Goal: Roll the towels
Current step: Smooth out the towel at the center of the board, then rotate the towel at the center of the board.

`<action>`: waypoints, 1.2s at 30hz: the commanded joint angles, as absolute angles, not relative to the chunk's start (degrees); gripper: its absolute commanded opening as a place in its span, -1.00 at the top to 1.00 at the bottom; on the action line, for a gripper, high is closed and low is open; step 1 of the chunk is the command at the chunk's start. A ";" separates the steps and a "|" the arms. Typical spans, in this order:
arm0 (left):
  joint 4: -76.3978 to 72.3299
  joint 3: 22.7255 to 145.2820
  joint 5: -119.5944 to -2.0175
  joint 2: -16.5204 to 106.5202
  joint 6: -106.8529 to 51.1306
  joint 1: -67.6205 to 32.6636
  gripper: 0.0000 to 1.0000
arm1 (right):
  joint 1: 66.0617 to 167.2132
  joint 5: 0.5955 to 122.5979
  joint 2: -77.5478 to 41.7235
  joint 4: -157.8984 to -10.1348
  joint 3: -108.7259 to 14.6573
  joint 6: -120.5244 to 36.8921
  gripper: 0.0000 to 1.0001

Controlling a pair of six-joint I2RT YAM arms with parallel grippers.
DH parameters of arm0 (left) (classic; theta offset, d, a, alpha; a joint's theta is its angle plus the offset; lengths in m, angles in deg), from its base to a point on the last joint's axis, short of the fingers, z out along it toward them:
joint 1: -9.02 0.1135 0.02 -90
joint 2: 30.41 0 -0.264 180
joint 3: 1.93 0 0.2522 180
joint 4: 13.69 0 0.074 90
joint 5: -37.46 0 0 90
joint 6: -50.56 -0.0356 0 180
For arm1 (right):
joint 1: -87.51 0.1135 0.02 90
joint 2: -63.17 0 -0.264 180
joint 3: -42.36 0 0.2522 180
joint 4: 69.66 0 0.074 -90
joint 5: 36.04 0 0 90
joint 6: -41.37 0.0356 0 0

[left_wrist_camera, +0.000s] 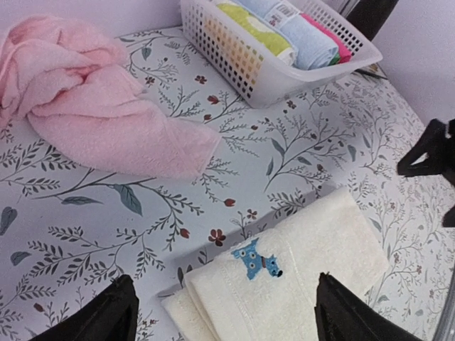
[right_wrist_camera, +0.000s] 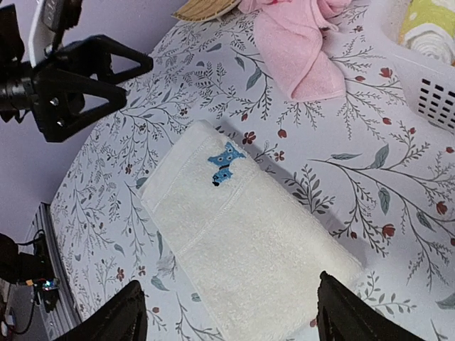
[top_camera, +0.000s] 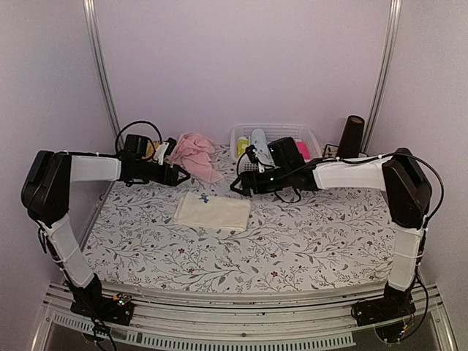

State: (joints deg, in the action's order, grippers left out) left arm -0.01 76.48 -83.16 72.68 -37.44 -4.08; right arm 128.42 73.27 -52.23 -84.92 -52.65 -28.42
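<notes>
Two unrolled: the cream towel [top_camera: 212, 210] folded flat, the pink towel [top_camera: 194, 153] crumpled at its eleven o'clock. The left gripper [top_camera: 181, 174] and right gripper [top_camera: 243, 183] hover spread and empty; starting the roll likely calls for pinching a cream edge.

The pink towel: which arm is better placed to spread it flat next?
Left, probably. In the top view the left arm has its open jaws beside the crumpled pink towel; the right arm points at the cream towel, farther away.
</notes>
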 commanded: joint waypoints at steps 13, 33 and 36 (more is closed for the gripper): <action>14.21 81.36 -76.78 85.13 -42.05 -7.34 -0.38 | 128.70 53.09 -26.73 -91.64 -33.83 -36.06 -0.98; 26.68 98.94 -81.77 99.32 -55.74 -21.19 -0.12 | 128.71 51.48 -24.99 -90.49 -30.35 -38.83 -0.98; 26.05 104.33 -76.88 101.27 -56.28 -23.50 -0.29 | 128.72 52.11 -24.16 -87.27 -27.74 -42.68 -0.98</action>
State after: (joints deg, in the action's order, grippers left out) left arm 21.57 100.06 -81.65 97.21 -53.35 -20.32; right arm 128.48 52.11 -26.17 -90.62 -30.47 -38.13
